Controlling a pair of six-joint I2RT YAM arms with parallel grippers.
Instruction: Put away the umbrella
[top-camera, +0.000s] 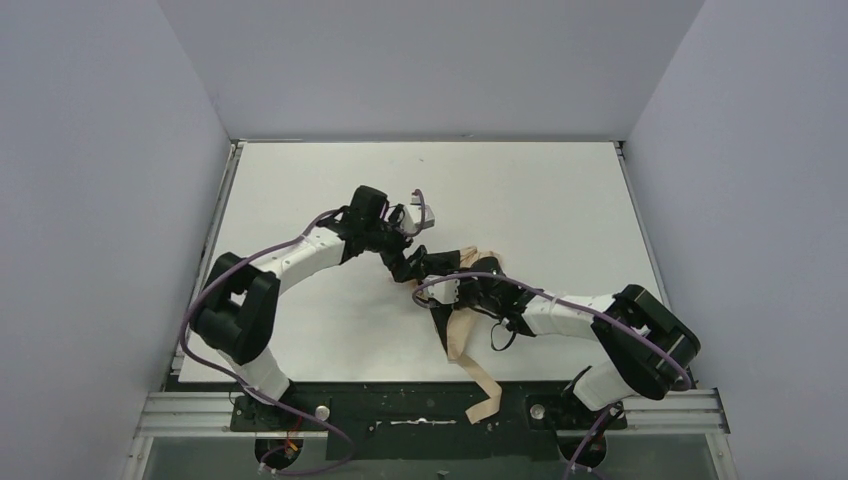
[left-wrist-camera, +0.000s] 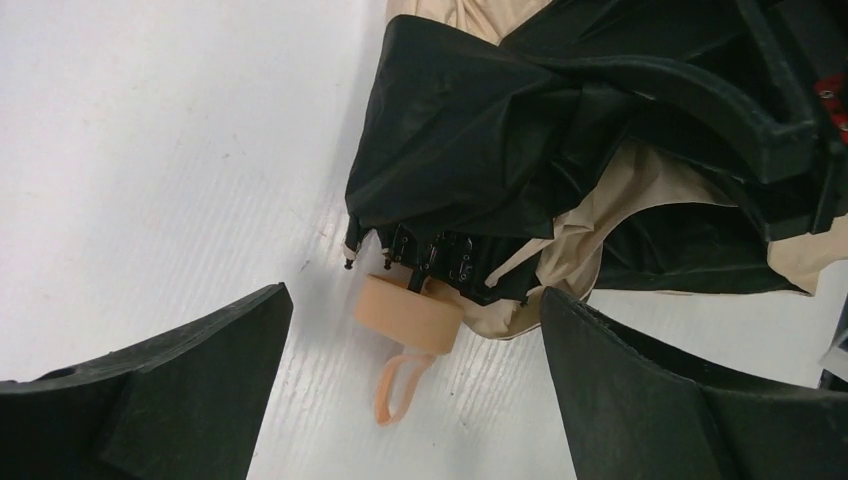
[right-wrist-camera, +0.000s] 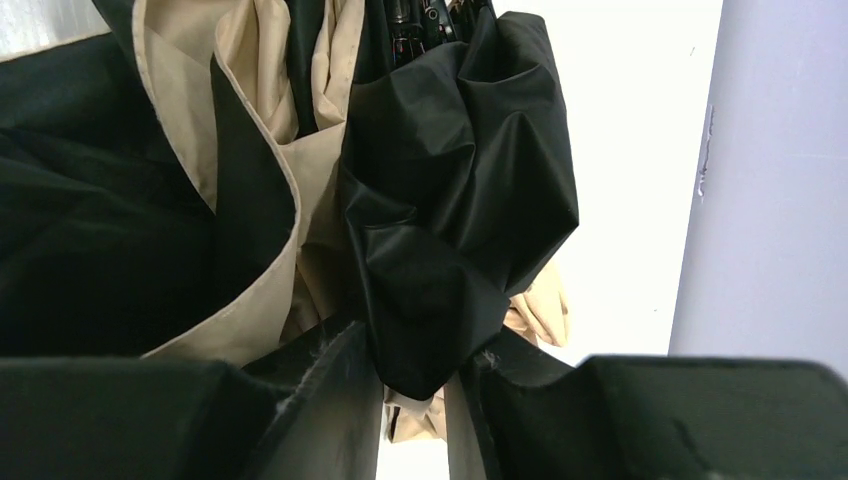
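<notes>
Right, I'm looking down on a matte white table (top-camera: 560, 200) boxed in by plain pale grey walls (top-camera: 420, 60) on three sides, with a metal rail (top-camera: 650, 410) along the near edge. Up close, the tabletop shows fine ribbing.

The umbrella (top-camera: 462, 300) lies near the middle of the table between the two arms, a crumpled bundle of thin, creased fabric that is black on one face and tan on the other. Its short, round tan handle (left-wrist-camera: 410, 312) rests on the table with a soft wrist loop (left-wrist-camera: 398, 385) of the same colour curled beside it. A tan strip (top-camera: 482, 390) trails from the bundle past the table's near edge.

My left gripper (top-camera: 408, 268) hangs just over the handle, its blocky black fingers (left-wrist-camera: 200, 385) spread wide on either side and touching nothing. My right gripper (right-wrist-camera: 415, 345) has its jaws drawn in on a puffy black fold of the canopy, which is pinched between them.
</notes>
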